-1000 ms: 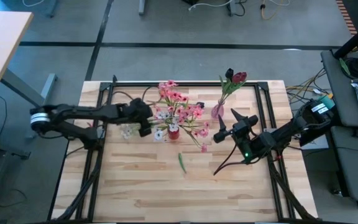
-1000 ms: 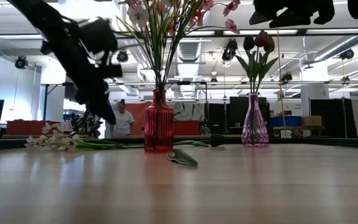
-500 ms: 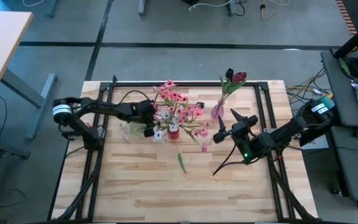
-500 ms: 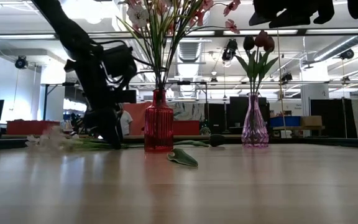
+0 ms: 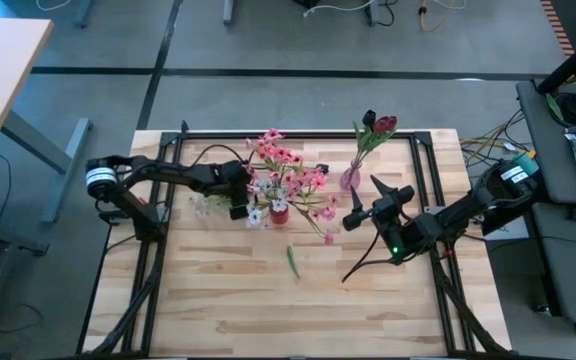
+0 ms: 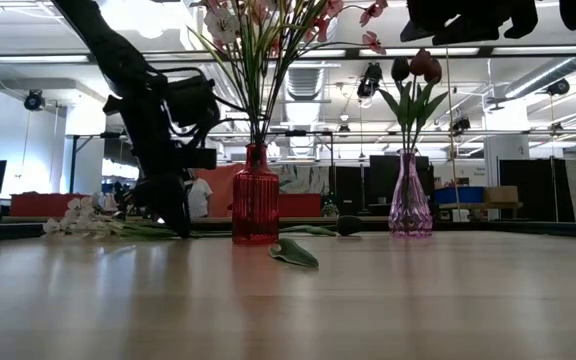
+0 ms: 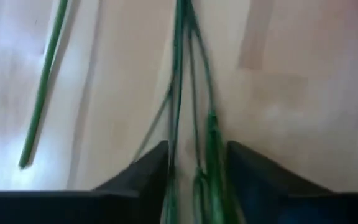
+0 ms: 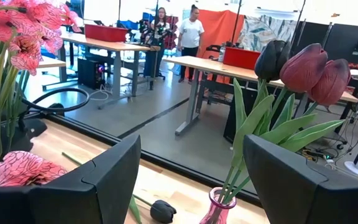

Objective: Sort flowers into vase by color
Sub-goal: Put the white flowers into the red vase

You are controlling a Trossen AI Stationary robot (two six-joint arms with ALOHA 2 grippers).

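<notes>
Item 1. Loose green leaf (image 6: 293, 252): nearest the low camera, flat on the table (image 5: 228, 300), not part of the sort.

Item 2. My left gripper (image 5: 236, 200): down at the boards beside the red vase (image 6: 255, 195), fingers spread either side of the white sprigs' (image 5: 204, 207) green stems (image 7: 188, 118); not yet closed on them, as far as the wrist view shows. A separate stem (image 7: 42, 87) lies apart from them.

Item 3. Red vase: holds the pink sprays (image 5: 286, 170), upright.

Item 4. My right gripper (image 5: 368, 212): hovering over the table near the purple vase (image 6: 405, 195), fingers wide apart, empty. A dark bud (image 8: 162, 210) on its stem lies on the table, between the two vases.

Item 5. Purple vase: holds the dark red and near-black tulips (image 5: 378, 124).

Risks, by my judgement: closing on only some of the thin stems would leave sprigs behind; lifting so close to the red vase could knock it or snag the pink sprays.

Item 6. People (image 8: 191, 28) stand far off in the room.
</notes>
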